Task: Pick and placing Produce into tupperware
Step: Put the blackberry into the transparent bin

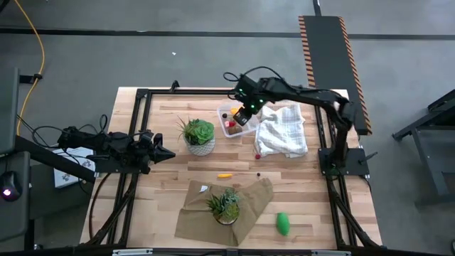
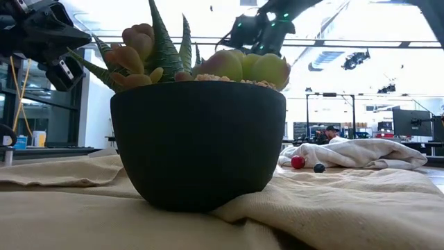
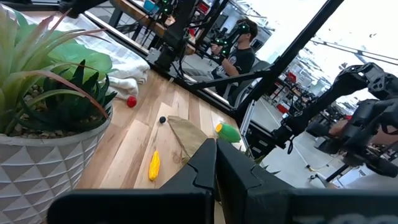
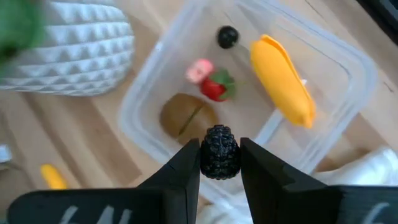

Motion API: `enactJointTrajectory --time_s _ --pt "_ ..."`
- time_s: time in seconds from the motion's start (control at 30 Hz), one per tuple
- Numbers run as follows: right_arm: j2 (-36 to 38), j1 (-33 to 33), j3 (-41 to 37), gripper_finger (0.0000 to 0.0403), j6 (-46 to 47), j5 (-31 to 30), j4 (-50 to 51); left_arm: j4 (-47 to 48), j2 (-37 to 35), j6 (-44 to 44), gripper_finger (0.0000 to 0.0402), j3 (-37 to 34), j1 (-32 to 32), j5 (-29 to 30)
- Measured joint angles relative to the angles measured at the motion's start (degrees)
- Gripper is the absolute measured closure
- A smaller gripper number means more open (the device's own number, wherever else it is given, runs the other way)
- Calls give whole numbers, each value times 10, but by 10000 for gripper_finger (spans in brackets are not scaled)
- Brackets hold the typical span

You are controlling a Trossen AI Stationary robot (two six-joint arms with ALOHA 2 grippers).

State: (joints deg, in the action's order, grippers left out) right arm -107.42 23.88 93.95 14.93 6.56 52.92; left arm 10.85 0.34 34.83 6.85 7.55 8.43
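Observation:
My right gripper (image 4: pixel 219 163) hangs over the clear tupperware (image 4: pixel 149 93) at the table's far side (image 1: pixel 234 121) and is shut on a tiny dark bumpy berry (image 4: pixel 219 151). Inside the tupperware lie a yellow oblong piece (image 4: pixel 282 81), a brown ball (image 4: pixel 186 118), a red berry (image 4: pixel 214 88) and a small dark ball (image 4: pixel 227 36). On the bare table lie a second yellow piece (image 1: pixel 225 175), a red berry (image 1: pixel 257 156), a tiny dark one (image 1: pixel 257 173) and a green piece (image 1: pixel 283 223). My left gripper (image 1: pixel 170 153) waits shut at the table's left. My right gripper pinches the dark berry by its two sides (image 4: pixel 205 155) between its two fingers. The fingers come from above, pointing down. The berry is lifted clear, over the tupperware's open top.
A white-potted plant (image 1: pixel 199 136) stands just left of the tupperware, and a crumpled white cloth (image 1: pixel 281 131) lies just right of it. A dark-potted plant (image 1: pixel 226 206) sits on a brown cloth (image 1: pixel 249 206) near the front edge. A person (image 3: pixel 239 53) sits beyond the table.

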Motion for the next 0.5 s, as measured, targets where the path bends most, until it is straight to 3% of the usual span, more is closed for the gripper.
enactJointTrajectory --time_s 0.2,0.5 --pt "-74 16 79 320 -20 3 53 0 0 0 401 0 0 0" --pt "-104 16 59 320 -29 7 60 0 0 0 401 0 0 0"
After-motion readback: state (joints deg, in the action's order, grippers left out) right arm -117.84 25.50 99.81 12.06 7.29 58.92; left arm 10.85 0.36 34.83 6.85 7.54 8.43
